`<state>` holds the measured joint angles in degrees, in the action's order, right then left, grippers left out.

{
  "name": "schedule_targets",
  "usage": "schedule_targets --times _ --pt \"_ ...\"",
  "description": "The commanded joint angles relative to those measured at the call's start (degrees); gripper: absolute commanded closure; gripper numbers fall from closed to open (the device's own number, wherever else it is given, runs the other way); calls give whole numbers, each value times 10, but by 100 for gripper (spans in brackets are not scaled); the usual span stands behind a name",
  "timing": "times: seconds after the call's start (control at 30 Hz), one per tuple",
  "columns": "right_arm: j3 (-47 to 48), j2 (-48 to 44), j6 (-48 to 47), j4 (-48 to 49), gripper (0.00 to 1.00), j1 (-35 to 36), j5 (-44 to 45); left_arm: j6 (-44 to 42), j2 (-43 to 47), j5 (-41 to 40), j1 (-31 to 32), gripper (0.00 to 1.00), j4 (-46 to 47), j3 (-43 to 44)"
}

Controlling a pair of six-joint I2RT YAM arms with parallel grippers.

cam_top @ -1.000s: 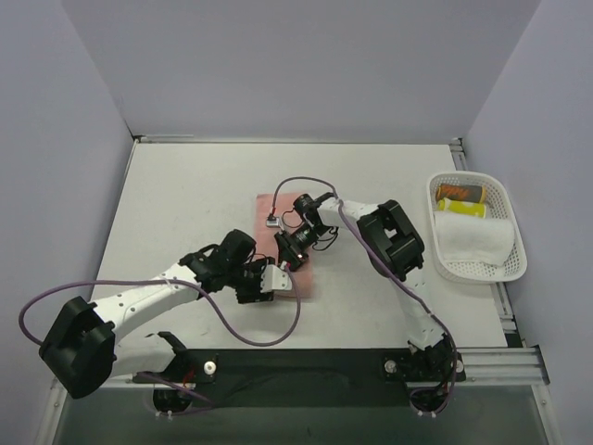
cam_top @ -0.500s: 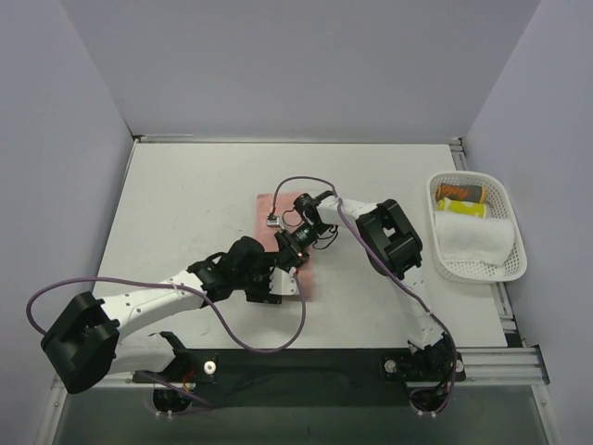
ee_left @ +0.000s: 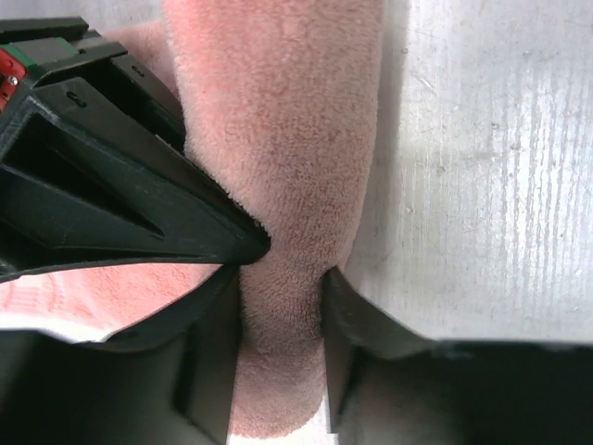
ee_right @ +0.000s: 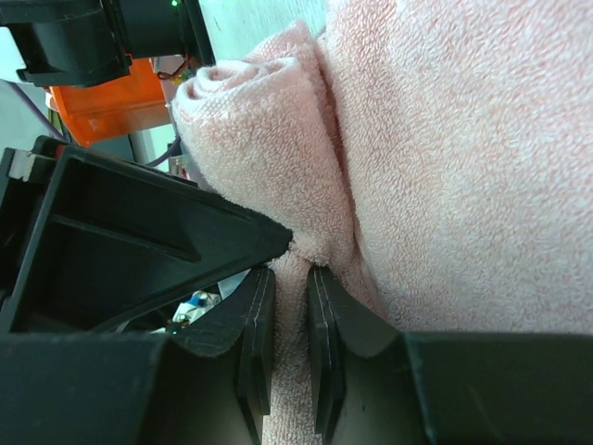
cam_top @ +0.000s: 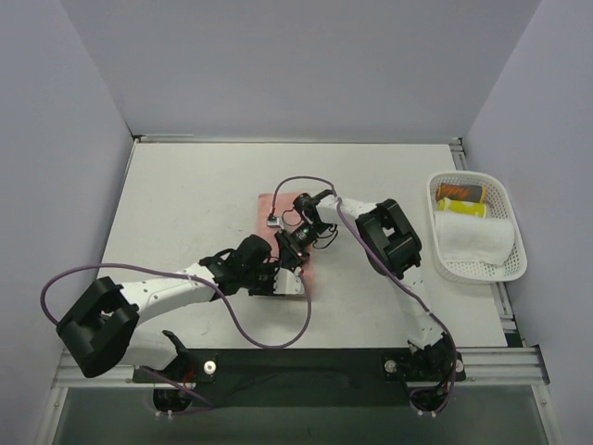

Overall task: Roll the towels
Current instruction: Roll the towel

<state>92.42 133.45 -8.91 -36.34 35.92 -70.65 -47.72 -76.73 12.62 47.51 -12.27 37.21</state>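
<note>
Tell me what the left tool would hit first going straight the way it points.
The salmon-pink terry cloth towel: its rolled edge sits between the left tool's fingers, so it would press into that first.

No legible text, label, brand, number or sign in any view. Top view: the orange pack (cam_top: 460,192) and the yellow pack (cam_top: 460,208) in the mesh basket (cam_top: 516,243) carry coloured printing, too small to read. Left wrist view: the green circuit board (ee_left: 42,51) at the upper left shows no readable marking. Both wrist views: the pink towel (ee_left: 296,139) shows plain terry pile, no lettering
</note>
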Motion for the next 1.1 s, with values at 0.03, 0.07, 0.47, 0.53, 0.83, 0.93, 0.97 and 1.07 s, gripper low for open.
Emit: schedule_targets --times 0.03,0.07,0.47,0.53,0.83,0.93,0.97,1.07 --pt "-1 24 -10 12 91 -13 190 21 -60 41 -3 69 -108 17" --pt "1 12 -2 12 88 -18 193 23 -63 56 -6 72 -117 25" --pt "14 -161 45 14 49 -160 201 16 -230 185 -108 91 -303 177" --pt "-15 -192 24 12 49 -183 199 8 -262 205 -117 92 -340 216" --pt "-186 -456 -110 4 30 -258 261 1 -436 240 -160 94 -496 375" --pt "-260 -545 -158 5 15 -238 284 4 -499 244 -175 93 -546 440" --pt "-297 -586 -171 7 14 -225 302 5 -512 246 -178 93 -557 454" --pt "-344 -661 -218 13 14 -162 331 14 -560 251 -188 93 -594 514"
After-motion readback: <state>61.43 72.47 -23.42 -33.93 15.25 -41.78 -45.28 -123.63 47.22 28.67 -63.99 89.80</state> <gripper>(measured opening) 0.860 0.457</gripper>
